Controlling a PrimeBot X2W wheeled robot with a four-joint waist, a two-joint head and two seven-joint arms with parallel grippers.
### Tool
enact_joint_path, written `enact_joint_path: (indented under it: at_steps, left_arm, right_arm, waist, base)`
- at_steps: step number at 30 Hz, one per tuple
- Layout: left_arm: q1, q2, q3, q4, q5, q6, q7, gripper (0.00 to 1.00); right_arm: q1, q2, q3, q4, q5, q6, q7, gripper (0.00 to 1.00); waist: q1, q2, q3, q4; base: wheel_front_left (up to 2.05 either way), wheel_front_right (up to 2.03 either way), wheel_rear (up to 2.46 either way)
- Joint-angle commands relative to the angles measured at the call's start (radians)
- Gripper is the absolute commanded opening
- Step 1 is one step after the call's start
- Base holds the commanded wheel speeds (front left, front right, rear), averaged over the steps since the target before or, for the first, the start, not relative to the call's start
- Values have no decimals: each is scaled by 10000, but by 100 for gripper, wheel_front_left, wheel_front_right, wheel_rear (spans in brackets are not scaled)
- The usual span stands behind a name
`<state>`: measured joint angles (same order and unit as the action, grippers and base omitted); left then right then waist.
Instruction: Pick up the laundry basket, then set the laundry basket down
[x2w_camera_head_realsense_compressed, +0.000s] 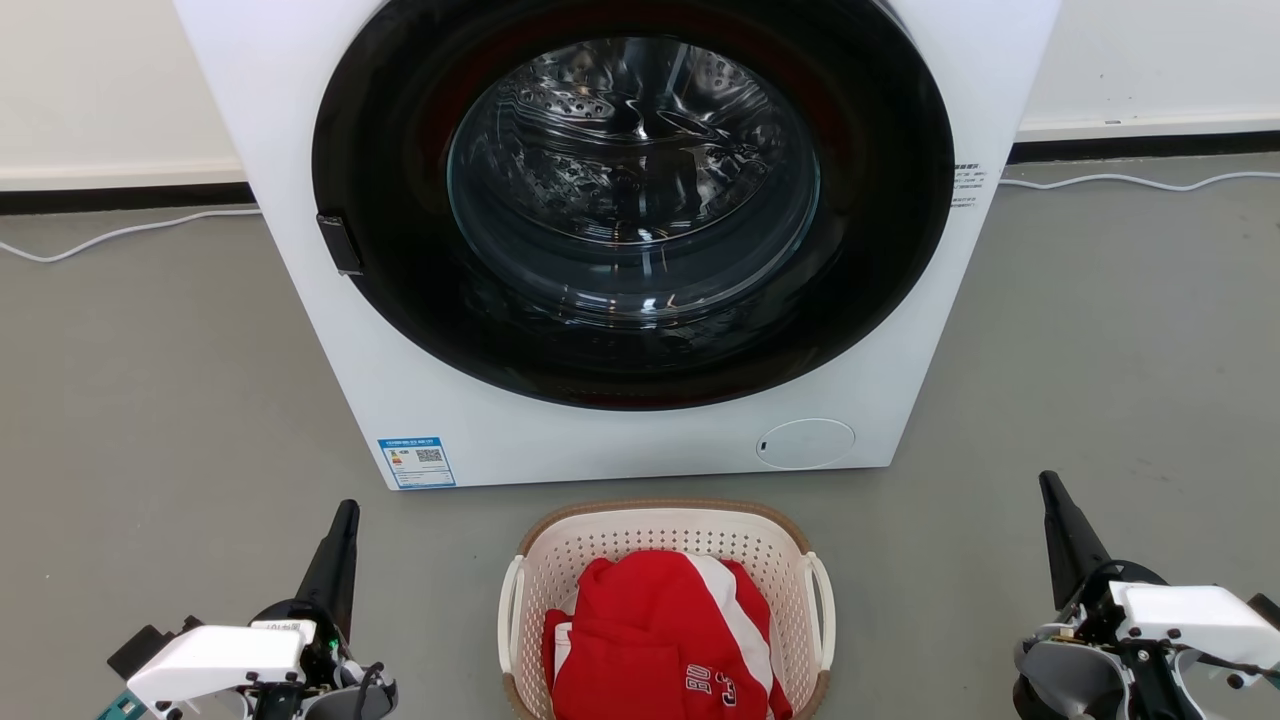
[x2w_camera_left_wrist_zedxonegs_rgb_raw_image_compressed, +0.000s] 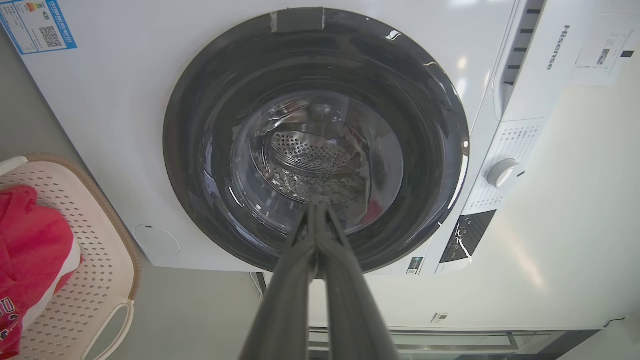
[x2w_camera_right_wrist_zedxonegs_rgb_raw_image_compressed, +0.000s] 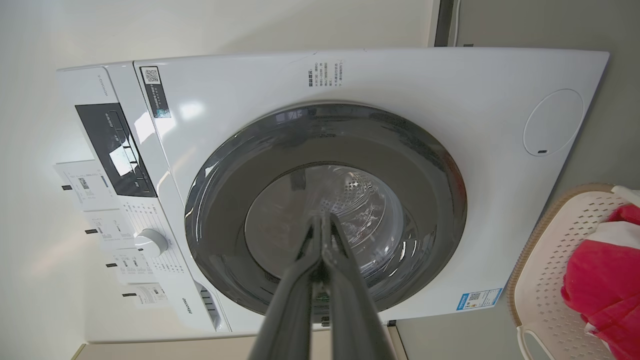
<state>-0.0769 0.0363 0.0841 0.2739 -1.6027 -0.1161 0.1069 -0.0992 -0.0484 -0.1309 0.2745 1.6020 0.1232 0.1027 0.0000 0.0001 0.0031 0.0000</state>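
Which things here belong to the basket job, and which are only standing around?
For the job: laundry basket, left gripper, right gripper (both shut, empty).
Just there: washing machine, red garment in the basket, white cable.

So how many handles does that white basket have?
2. The left handle loops off the laundry basket on its left side, the right handle on its right side. The basket's near end is cut off, so another could be hidden.
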Motion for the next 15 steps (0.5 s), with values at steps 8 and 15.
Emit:
enact_joint_path:
  at_steps: [8,15]
  left_arm:
    - [-311,139,297,-287,-59,-146,63,0]
    - [-311,139,296,-288,-59,-146,63,0]
  right_arm:
    - [-87,-18,171,-297,67,75,105,0]
    - [-87,-18,171,-297,67,75,105,0]
  waist:
    - [0,-1,0,0]
    - [0,-1,0,0]
  base:
    - [0,0,0]
    - [0,0,0]
